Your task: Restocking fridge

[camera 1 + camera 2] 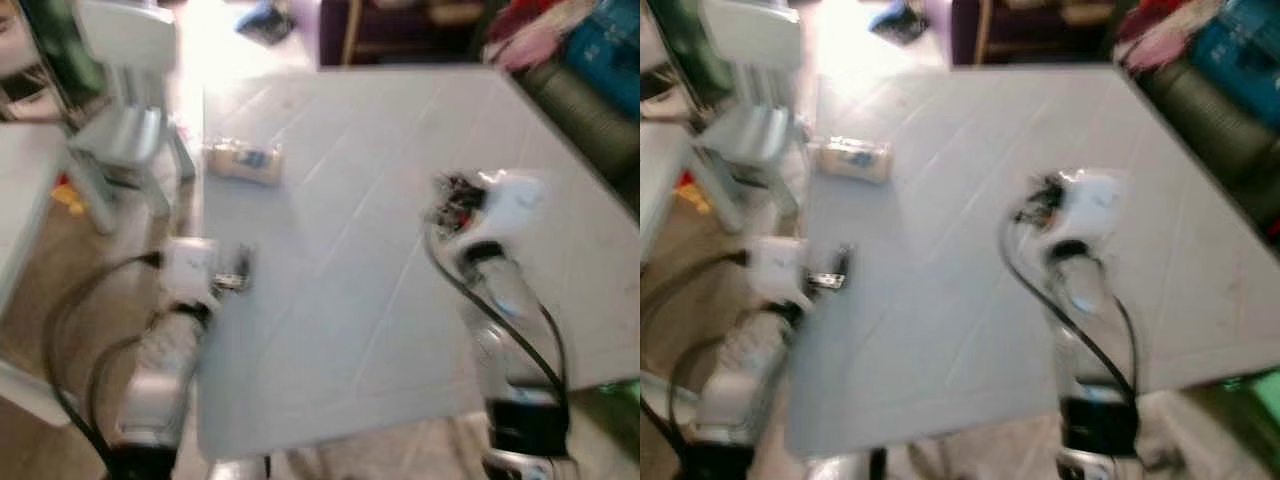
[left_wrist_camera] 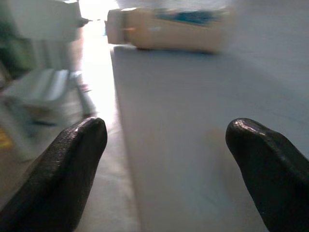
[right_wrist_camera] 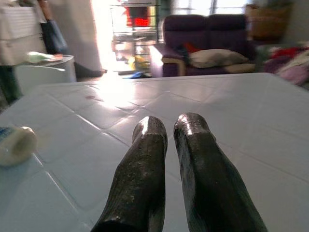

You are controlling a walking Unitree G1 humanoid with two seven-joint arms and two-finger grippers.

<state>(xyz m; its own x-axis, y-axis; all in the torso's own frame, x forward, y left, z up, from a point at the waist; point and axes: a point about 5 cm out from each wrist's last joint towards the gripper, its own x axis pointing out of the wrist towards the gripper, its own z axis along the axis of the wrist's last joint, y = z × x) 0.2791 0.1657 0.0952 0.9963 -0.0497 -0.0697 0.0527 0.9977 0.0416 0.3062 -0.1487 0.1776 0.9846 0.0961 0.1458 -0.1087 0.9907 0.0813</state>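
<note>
One pale packet [image 1: 244, 161] on grey table [image 1: 380, 300], left tool [image 2: 164, 145] spread, right tool [image 3: 171, 126] closed.

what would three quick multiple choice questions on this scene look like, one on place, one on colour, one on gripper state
1. Where does the cream package lie?
A. on the table near its left edge
B. on the white chair
C. on the floor

2. What colour is the sofa beyond the table?
A. white
B. purple
C. orange

3. How do the two grippers stand?
A. both open
B. left shut, right open
C. left open, right shut

Answers:
1 A: the head views show the package lying on the tabletop close to the left edge, with the white chair beside that edge.
2 B: the right wrist view shows a purple sofa with a pale cushion.
3 C: the left gripper has its fingers wide apart, while the right gripper has its fingers close together with nothing between them.
</note>
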